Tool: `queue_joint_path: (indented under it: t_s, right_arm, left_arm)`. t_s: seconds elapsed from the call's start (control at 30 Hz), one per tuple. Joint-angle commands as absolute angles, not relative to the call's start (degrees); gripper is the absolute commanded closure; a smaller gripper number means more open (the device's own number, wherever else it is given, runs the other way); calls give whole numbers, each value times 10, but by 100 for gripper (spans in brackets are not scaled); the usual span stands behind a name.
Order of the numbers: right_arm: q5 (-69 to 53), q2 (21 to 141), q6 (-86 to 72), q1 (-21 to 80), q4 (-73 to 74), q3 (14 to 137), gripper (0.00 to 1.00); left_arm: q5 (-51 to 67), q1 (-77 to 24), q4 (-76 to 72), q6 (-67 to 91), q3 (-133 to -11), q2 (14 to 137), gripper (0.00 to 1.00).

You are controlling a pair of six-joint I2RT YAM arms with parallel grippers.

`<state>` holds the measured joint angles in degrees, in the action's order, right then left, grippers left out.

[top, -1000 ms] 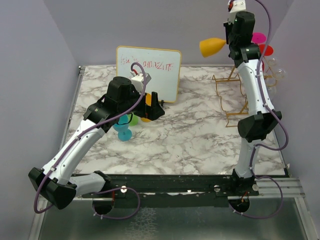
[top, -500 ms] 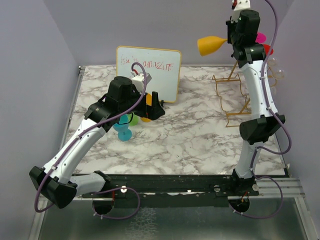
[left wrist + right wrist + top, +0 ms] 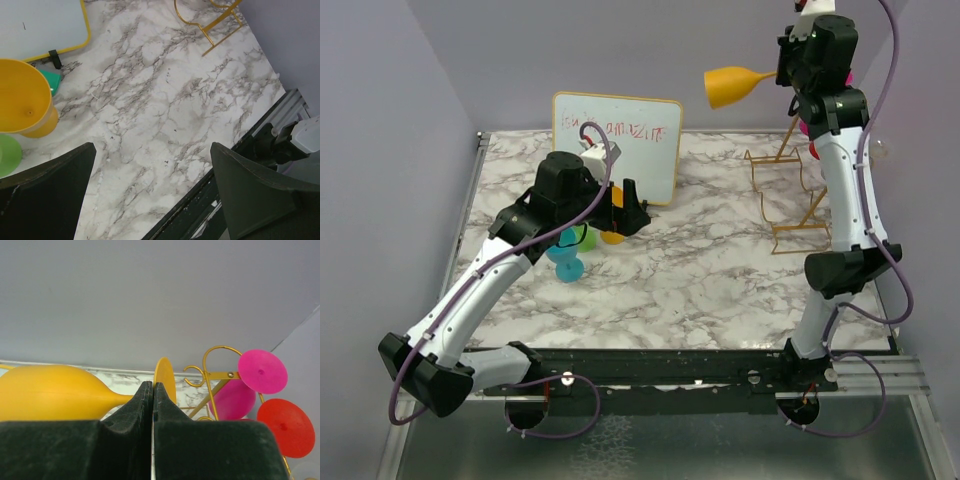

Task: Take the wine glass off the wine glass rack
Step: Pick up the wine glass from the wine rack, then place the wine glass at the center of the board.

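The wine glass [image 3: 730, 86] is gripped by its foot in the right hand [image 3: 152, 395], raised sideways above-left of the wine glass rack [image 3: 220, 375]; the left hand [image 3: 152, 170] is spread wide, well left of it

Yellow wine glass [image 3: 728, 86] is up in the air, lying on its side, above and to the left of the wine glass rack [image 3: 785, 195]. Its bowl points away from the rack; its flat foot sits near the rack's top hooks, not touching. The right gripper [image 3: 788, 72] is pinched tight on its flat foot. The rack stands upright: thin gold wire, curled hooks, rectangular base.
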<state>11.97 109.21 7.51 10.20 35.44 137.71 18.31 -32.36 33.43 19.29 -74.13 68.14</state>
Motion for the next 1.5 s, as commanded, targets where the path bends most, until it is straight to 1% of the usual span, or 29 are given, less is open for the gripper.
queue_joint_path:
  t_s: [0.0,0.2,0.5,0.9,1.17,1.37,1.47]
  right_arm:
    - [50,1052,28,107,375,1363,100]
    - [7,1018,10,107,367,1319,100]
    - [-81,954,-48,107,345,1212,100]
    - [-209,844,-164,107,254,973,100]
    - [-280,790,-256,107,182,806,100]
    - [-292,764,-297,108,159,731,99]
    - [-304,750,-317,107,140,696,99]
  left_arm:
    - [155,-324,309,203,-745,666,1]
    - [140,-324,299,218,-741,652,1]
    - [133,-324,271,240,-728,636,1]
    - [142,-324,213,266,-703,627,1]
    - [209,-324,145,282,-679,634,1]
    - [270,-324,98,299,-666,651,1]
    - [295,-324,94,307,-668,668,7]
